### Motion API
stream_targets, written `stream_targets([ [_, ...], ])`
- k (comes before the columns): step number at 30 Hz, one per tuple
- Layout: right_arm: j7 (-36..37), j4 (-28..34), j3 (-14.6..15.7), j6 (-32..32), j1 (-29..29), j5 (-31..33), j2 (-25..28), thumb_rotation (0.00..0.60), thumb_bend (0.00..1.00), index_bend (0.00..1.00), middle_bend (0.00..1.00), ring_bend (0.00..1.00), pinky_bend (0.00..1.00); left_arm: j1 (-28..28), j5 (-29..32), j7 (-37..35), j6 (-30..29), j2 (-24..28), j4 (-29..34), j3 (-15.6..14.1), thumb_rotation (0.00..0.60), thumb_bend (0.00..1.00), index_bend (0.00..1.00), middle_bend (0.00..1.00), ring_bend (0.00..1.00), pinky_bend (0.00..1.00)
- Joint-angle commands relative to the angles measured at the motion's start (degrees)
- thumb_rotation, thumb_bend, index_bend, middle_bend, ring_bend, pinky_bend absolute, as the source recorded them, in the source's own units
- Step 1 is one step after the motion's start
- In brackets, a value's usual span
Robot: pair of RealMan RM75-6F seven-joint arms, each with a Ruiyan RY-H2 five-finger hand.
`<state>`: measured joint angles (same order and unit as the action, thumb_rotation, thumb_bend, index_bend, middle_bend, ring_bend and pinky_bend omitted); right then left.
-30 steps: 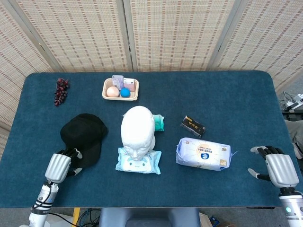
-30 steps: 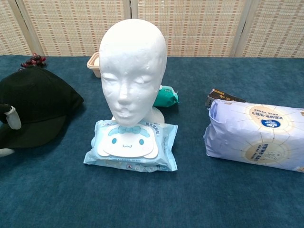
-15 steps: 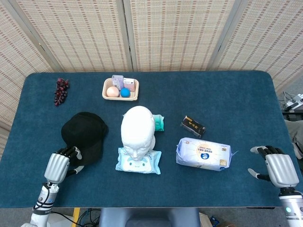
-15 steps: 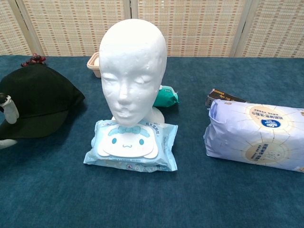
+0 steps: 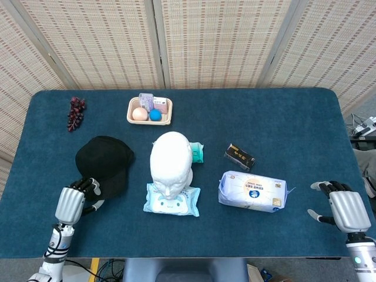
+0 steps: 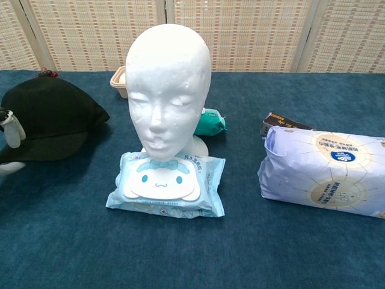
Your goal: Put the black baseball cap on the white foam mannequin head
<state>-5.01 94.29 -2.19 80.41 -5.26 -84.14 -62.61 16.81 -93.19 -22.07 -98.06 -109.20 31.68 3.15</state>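
Lower left of frame: left hand [image 5: 73,200] pinching the brim of the black baseball cap [image 5: 104,163], which has lifted slightly and shifted since 1 s ago, pickup underway toward white foam mannequin head [image 5: 170,160] at centre; right hand [image 5: 342,208] idle, fingers apart, empty.

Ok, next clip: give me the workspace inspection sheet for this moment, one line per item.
Surface: table with dark blue cloth, flat.
Job's things: black cap held just above the cloth, left of the foam head; head upright and bare, standing at the far edge of a wipes pack.
Clutter: basket with balls, grapes, teal packet, black box, tissue pack.
Hands: left hand grips the cap's brim; right hand holds nothing, fingers apart, at the table's right edge.
Cables: some off the table, far right.
Surroundings: woven screens behind.
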Motion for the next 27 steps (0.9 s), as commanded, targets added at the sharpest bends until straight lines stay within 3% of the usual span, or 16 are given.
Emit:
stream_targets([
  [1,0.0,0.0,0.0,-0.1,0.0,0.1,0.0,0.6,0.0,0.36,0.4,0.3,0.33,0.3,0.4,0.3,0.2,0.0,0.3,0.3,0.6,0.15,0.61,0.48,0.44,0.62],
  [19,0.2,-0.1,-0.1,0.0,0.0,0.1,0.1,0.6,0.0,0.36,0.4,0.3,0.33,0.9,3.2,3.2,1.4,0.1,2.8,2.3,0.6,0.15,0.61,0.48,0.44,0.63],
  [27,0.4,0.0,-0.1,0.2,0.1,0.0,0.2,0.6,0.0,0.36,0.4,0.3,0.33,0.9,3.4,3.7,2.4,0.2,2.7,1.8,0.6,0.25,0.6,0.48,0.44,0.63],
])
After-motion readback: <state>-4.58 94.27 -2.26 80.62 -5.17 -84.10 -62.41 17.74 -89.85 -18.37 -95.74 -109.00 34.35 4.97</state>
